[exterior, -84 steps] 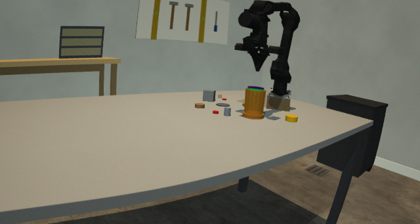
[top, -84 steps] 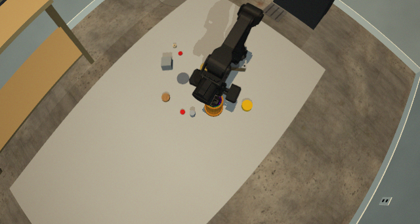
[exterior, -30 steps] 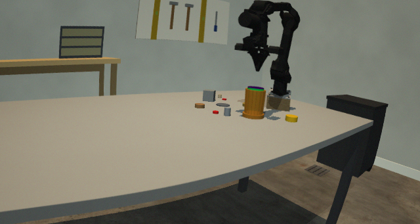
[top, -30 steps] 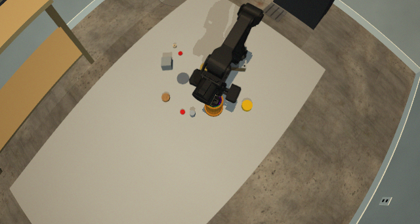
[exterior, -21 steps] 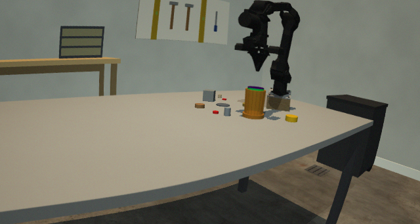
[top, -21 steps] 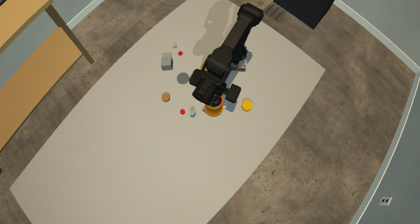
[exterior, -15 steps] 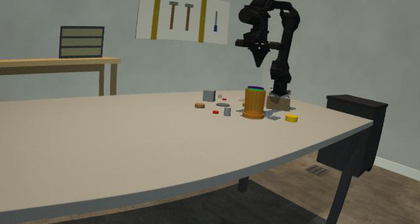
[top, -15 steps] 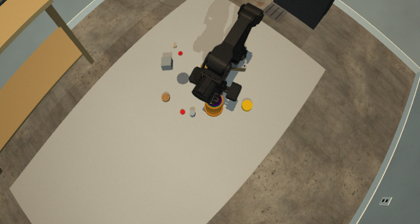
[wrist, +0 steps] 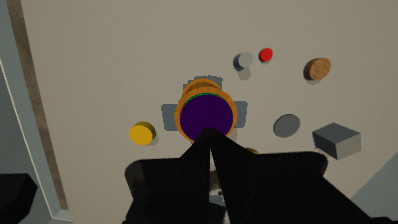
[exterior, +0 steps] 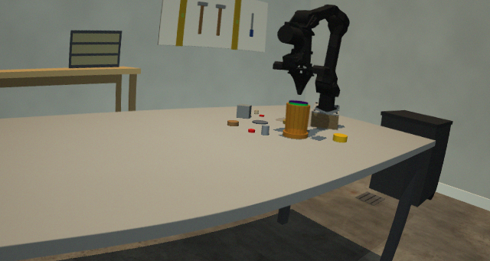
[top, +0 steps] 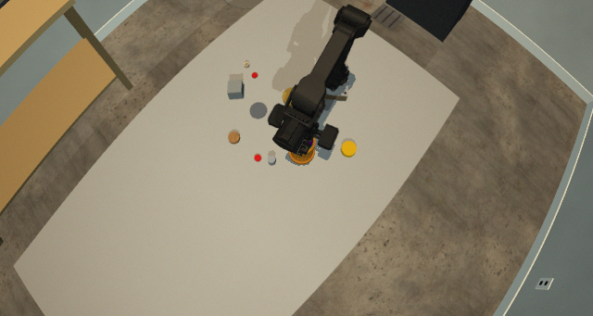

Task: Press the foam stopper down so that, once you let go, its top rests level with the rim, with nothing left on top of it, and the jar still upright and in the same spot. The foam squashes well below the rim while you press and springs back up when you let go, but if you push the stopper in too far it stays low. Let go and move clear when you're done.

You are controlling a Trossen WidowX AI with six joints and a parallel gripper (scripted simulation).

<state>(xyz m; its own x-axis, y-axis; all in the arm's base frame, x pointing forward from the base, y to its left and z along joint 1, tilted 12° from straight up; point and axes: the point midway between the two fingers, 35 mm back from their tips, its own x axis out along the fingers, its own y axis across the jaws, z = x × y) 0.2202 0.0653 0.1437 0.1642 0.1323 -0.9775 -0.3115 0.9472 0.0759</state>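
On the left the table (exterior: 115,169) runs wide and bare toward its curved front edge. Further right lies a loose cluster: a tan disc (exterior: 233,122), a grey cube (exterior: 243,111), a flat grey disc (exterior: 259,122), a small red button (exterior: 251,130) and a short grey cylinder (exterior: 265,129) just beside the jar. The orange jar (exterior: 296,120) stands upright, apart from all of these, with the purple stopper (wrist: 207,117) in its mouth, the top showing slightly above the rim. Directly over it hangs the gripper (exterior: 300,89), jaws clenched to a point and empty, with a clear gap of air above the stopper. Right of the jar a yellow disc (exterior: 340,138) lies on the table.
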